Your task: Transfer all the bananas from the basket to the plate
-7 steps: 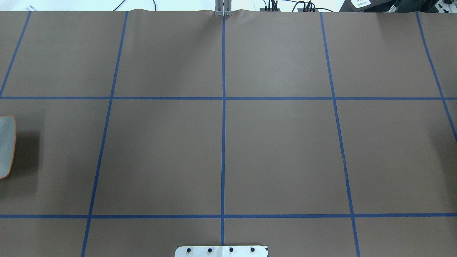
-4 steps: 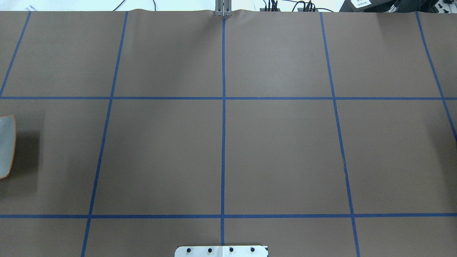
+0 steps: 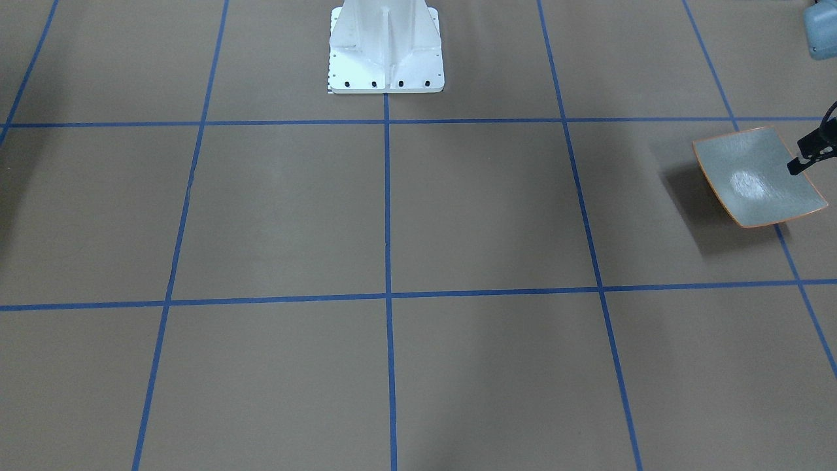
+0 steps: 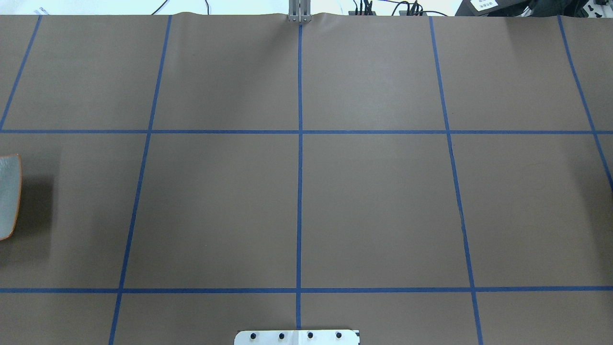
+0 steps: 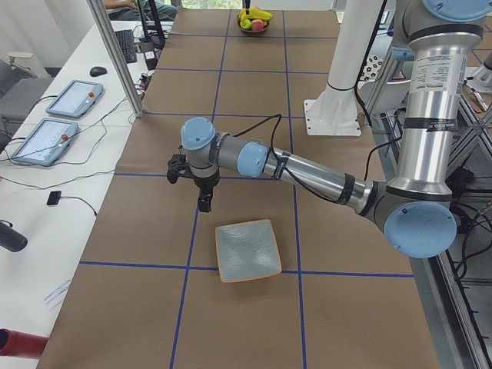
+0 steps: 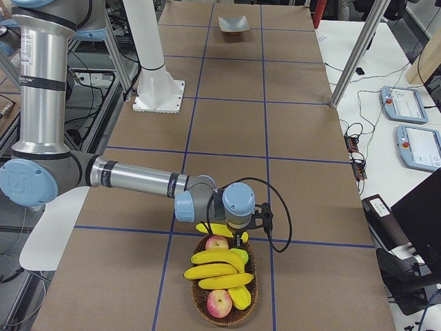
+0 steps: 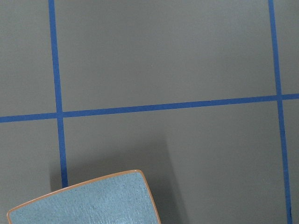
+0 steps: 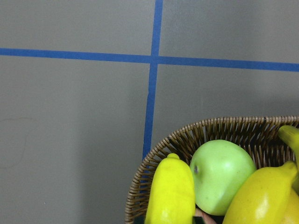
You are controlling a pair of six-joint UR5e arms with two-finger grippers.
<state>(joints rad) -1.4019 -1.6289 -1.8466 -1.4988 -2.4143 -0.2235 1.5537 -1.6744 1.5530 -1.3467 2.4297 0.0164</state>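
Observation:
The grey-green plate point(image 3: 752, 186) with its orange rim lies bare at the table's left end, also seen in the side view point(image 5: 247, 250) and at the overhead edge point(image 4: 8, 196). My left gripper point(image 5: 204, 203) hangs just beyond the plate's far edge; I cannot tell whether it is open or shut. At the other end, the wicker basket point(image 6: 200, 293) holds yellow bananas point(image 6: 218, 257) among apples. My right gripper point(image 6: 238, 237) sits low over the basket's near end, closed on a banana. The right wrist view shows the basket rim point(image 8: 187, 135) and a banana point(image 8: 170, 193).
A green apple point(image 8: 222, 175) and red apples point(image 6: 219, 302) share the basket. The robot's white base point(image 3: 386, 52) stands at mid-table. Blue tape lines grid the brown table cover. Tablets and cables lie on a side desk point(image 5: 65, 115).

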